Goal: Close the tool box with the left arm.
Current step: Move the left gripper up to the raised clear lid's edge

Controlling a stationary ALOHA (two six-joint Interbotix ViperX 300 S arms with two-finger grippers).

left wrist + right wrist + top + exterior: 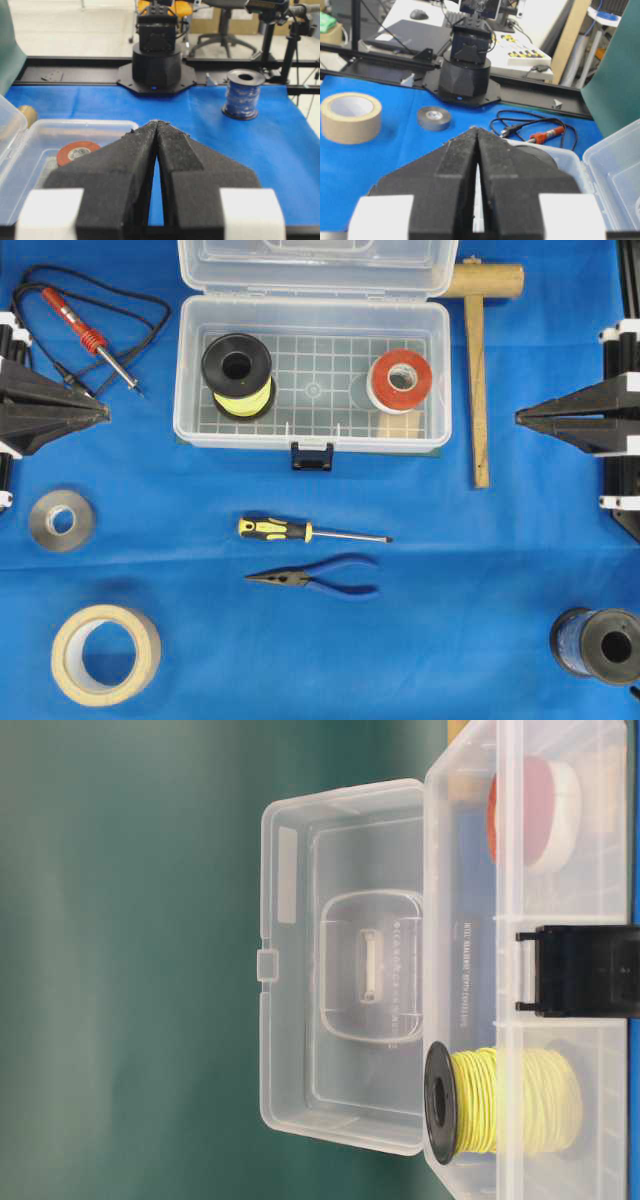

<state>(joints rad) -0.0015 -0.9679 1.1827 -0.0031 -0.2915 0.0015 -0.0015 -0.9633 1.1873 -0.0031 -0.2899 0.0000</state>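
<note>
Overhead exterior view: tool box, clear plastic, set at upper centre of blue-covered surface, lid swung fully back behind the tray, dark blue front latch facing the near edge. Contents: yellow wire spool at tray left, red-faced roll at tray right, both upright on gridded floor. Left gripper parked at left edge, well apart from box, tips pressed together, holding nothing; confirmed in left wrist view, fingers meeting at a point. Right gripper parked at right edge, likewise pressed together and empty. Surrounding items: soldering iron with cable at upper left, grey tape roll, beige masking tape, screwdriver, pliers, wooden mallet just beside box right wall, blue wire spool at lower right. Task status: judged not yet begun; lid untouched. Hazards noted: approach path from left passes over soldering iron and cable, so snagging possible; push on lid from one corner only likely to slide or twist the light box rather than turn the hinge; spools, standing tall in tray, may block full closure or latch seating; lid dropped uncontrolled may bounce and stay unlatched.
</note>
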